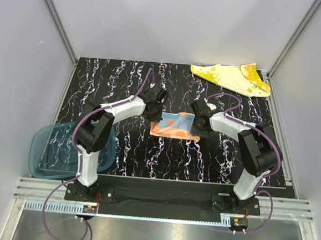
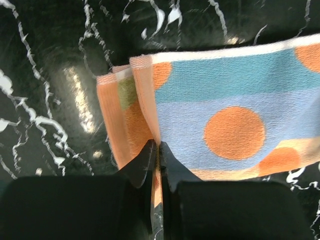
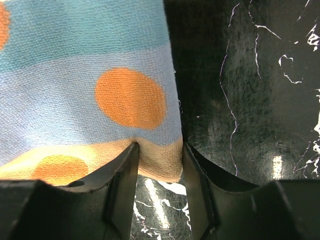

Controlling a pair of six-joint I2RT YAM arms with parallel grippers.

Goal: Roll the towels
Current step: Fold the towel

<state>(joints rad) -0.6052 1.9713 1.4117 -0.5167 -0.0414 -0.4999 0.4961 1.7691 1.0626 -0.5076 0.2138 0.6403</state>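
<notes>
A: Starting from above: orange and blue towel (image 1: pixel 175 125) in the middle of the worktop (image 1: pixel 146 158), spread between the two arms.

B: Over to the left pincer (image 2: pixel 156 150) now. Squeezed almost flat on the towel's folded end, a sliver of orange cloth caught between the tips.

A: Seeing layers at that end?

B: Yes, a few folds stacked up, orange stripes overlapping, a green patch peeking out of one layer. Just past the fold, a big orange dot (image 2: pixel 234 132) on pale blue, with a teal band above it.

A: And the right pincer (image 3: pixel 160 146)?

B: Parted a little, straddling the towel's opposite corner. Pale orange hem lying in the gap, dark worktop showing below it between the fingers. One finger right up against the cloth, the other just outside its edge. Not pinching, by the look of it.

A: Second towel?

B: Yellow towel (image 1: pixel 230 78) up at the far right corner of the worktop, lying loose and flat, a bit rumpled. Well apart from both arms, not rolled.

A: Anything else down there?

B: Blue plastic tray (image 1: pixel 47 144) at the near left, overlapping the worktop's left edge, just beside the left arm.
</notes>
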